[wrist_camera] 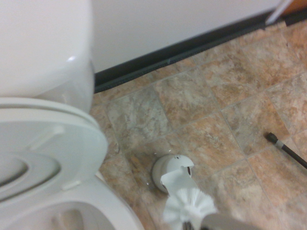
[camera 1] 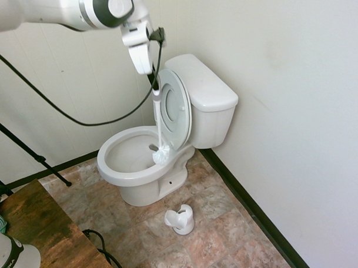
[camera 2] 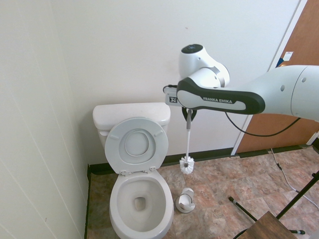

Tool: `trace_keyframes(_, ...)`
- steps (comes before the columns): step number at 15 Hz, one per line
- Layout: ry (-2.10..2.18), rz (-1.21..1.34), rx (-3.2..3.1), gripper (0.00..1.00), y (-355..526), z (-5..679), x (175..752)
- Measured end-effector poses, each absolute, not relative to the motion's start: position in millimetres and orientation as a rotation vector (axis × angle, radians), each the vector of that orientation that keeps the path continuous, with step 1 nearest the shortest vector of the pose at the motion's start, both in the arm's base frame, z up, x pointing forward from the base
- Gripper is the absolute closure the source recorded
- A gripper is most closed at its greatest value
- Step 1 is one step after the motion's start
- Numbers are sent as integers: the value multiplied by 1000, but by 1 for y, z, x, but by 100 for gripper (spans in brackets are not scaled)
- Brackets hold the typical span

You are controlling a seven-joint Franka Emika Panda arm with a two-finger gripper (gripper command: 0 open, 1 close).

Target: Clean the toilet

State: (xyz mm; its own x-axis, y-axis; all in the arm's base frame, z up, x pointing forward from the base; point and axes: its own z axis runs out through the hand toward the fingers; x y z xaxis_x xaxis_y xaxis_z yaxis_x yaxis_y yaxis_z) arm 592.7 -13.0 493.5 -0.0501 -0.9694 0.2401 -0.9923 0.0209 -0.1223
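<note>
Standing against the back wall, tucked into the corner beside the paneled side wall: the toilet [camera 1: 148,162], glossy white, lid and seat tipped up and leaning on the boxy tank [camera 2: 130,115], oval bowl lying open. Hanging in the air off the toilet's open side, away from the corner, and not touching it: a white toilet brush [camera 2: 187,164], handle running straight up, bristle head pointing down at about lid height, showing in front of the dark baseboard [camera 2: 209,155]. Gripping the top of that handle: the gripper [camera 1: 152,80], fingers pinched tight on the thin shaft, pointing steeply downward. Sitting on the mottled brown tile floor [camera 1: 223,229] just beside the toilet's base, on the same open side: a small white brush holder [camera 2: 186,200], mouth facing up, directly under the dangling bristles in the wrist view. Showing there too, the brush head [wrist_camera: 188,207] blurring over the holder [wrist_camera: 169,173], with the raised lid and tank filling the toilet's side of that picture. Jutting in near the toilet's front, across the floor from it: a worn wooden desk [camera 1: 40,223] corner.
</note>
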Motion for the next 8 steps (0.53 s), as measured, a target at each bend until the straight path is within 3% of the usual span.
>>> trace_keyframes(4,-2153,355,2188,100,-65,390,562)
trace_keyframes(8,-2146,344,2263,100,-100,332,551)
